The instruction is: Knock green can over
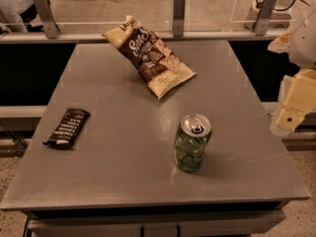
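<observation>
The green can stands upright on the grey table, right of the middle and toward the front. It has pale markings and a silver top with a pull tab. My gripper is a cream-coloured piece at the right edge of the view. It hangs just past the table's right edge, to the right of the can and well apart from it, well above the tabletop.
A brown and cream chip bag lies at the back middle of the table. A black snack bar lies at the left. A rail with glass panels and metal posts runs along the far edge.
</observation>
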